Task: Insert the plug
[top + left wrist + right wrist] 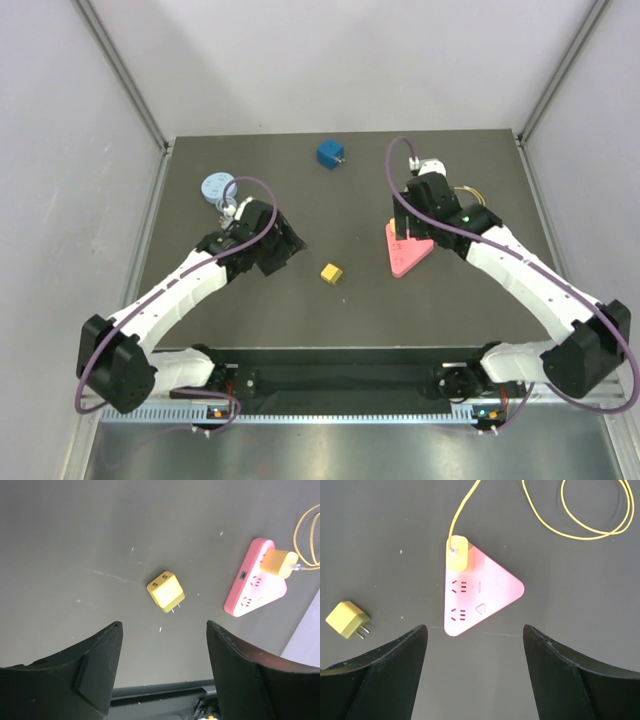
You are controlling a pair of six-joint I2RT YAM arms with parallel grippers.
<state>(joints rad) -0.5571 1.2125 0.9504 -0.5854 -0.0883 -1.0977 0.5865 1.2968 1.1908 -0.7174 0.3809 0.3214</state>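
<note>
Here's the picture on the table (200, 330). The pink power strip (480, 592) lies flat, right of centre, and 1 yellow corded plug (459, 553) sits upright in the socket at its corner. Its yellow cable (580, 525) loops away across the mat. It looks seated, no tilt that I can make out.

The right gripper (474, 628) hangs directly above the strip, jaws spread wide on either side of it and nothing between them. Empty-handed, no contact with strip or plug.

Over on the other side, the left gripper (164, 625) is just as wide and just as empty. It is aimed down at a loose plug (166, 591), a small yellow cube on its side with 2 prongs pointing away. That one lies well apart from the strip, out in the open middle of the mat.

So where does that leave us? If the corded plug is the job, the insertion reads as done and only a pull-back is left. If the loose plug counts too, that one is untouched. It needs picking up, turning prongs-down and pressing into 1 of the 2 free sockets on the pink face.

A blue block (331, 153) and a pale blue disc (217, 186) sit at the far side, out of play.
</note>
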